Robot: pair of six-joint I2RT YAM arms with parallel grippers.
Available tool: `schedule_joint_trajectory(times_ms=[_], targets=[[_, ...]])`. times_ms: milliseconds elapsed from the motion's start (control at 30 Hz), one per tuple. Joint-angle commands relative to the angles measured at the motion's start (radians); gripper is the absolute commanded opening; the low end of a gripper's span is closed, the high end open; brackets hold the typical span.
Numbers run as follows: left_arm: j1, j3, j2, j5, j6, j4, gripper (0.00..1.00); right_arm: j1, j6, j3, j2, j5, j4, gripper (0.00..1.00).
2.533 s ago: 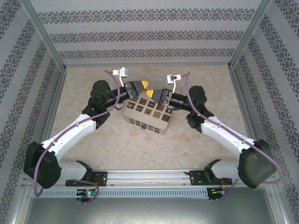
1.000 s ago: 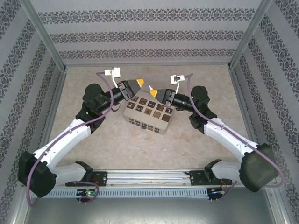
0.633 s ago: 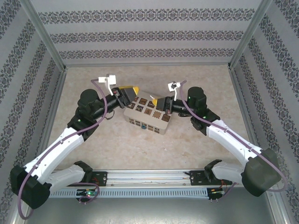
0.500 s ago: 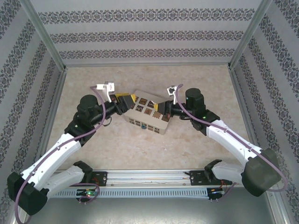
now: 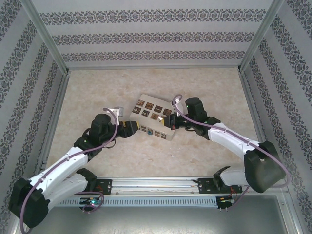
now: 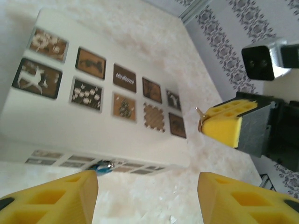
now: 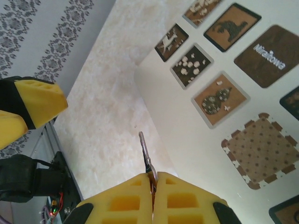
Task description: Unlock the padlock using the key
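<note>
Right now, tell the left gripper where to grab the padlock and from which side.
Grip the padlock by its blue body, probably coming in low toward the cream box's front wall: it sits small against that wall, close to the table.

Right end effector (image 7: 153, 177) pinching key (image 7: 145, 151), at cream box (image 7: 187, 126) edge

Both arms sink and draw nearer from above the cream box's (image 5: 153, 109) far side, the left gripper (image 5: 133, 127) dropping to its left near corner and the right gripper (image 5: 171, 122) bringing the key (image 7: 145, 154) down to its right edge.
</note>
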Motion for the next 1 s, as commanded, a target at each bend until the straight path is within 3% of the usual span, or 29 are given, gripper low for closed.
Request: schedule_joint_trajectory(times_ms=[0, 967], targets=[[0.002, -0.026, 0.032, 0.026, -0.004, 0.061, 0.57, 0.012, -0.014, -0.018, 0.025, 0.006, 0.031, 0.00], [-0.046, -0.171, 0.237, -0.038, 0.093, 0.383, 0.58, -0.003, 0.002, -0.037, 0.216, 0.000, 0.066, 0.00]])
